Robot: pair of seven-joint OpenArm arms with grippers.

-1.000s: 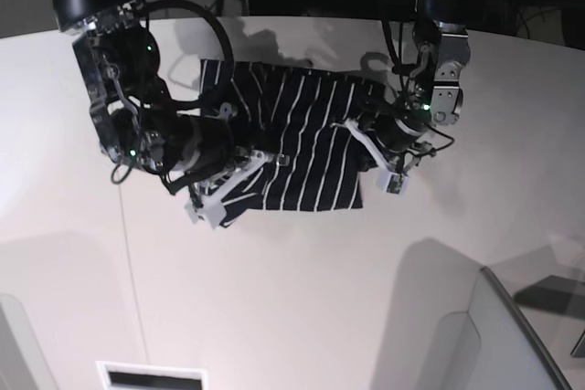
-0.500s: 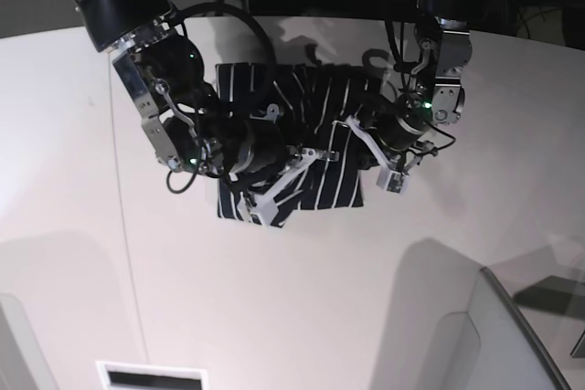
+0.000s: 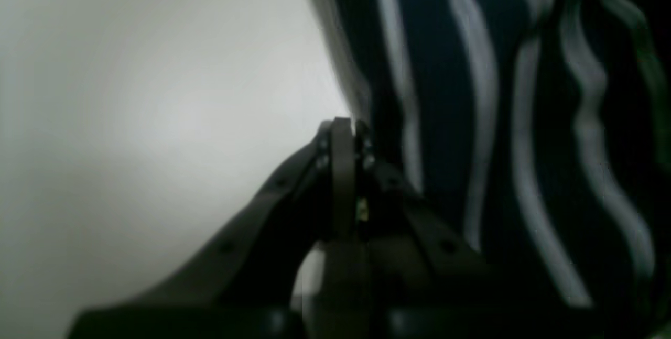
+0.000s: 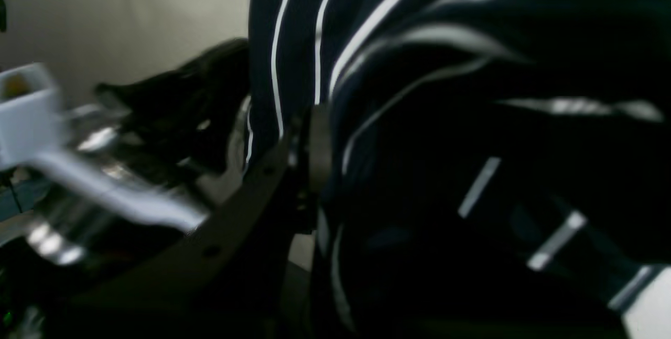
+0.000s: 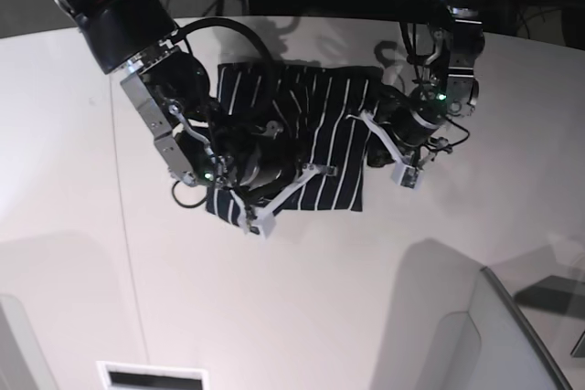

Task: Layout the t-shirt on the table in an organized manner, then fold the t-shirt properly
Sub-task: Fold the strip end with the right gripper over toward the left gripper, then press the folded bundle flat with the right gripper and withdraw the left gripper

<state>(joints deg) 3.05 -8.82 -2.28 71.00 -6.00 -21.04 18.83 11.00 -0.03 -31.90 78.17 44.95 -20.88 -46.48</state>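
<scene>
You have the right gripper (image 5: pixel 274 191) clenched on the shirt (image 5: pixel 320 148), over its middle. The left gripper (image 5: pixel 370 130) is clenched at the shirt's edge on the table (image 5: pixel 292 299).

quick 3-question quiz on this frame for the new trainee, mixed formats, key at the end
1. True or false: the t-shirt hangs clear of the table, held up in the air by both arms.
2. Multiple choice: the right gripper is
A) wide open above bare table
B) shut on a fold of the t-shirt
C) out of view
3. Fill in: in the base view, the left gripper sits at the shirt's ____ edge.

Key:
1. False. It lies on the table.
2. B
3. Right. The left wrist view shows its jaws shut at the cloth's edge; whether they pinch cloth is unclear.
</scene>
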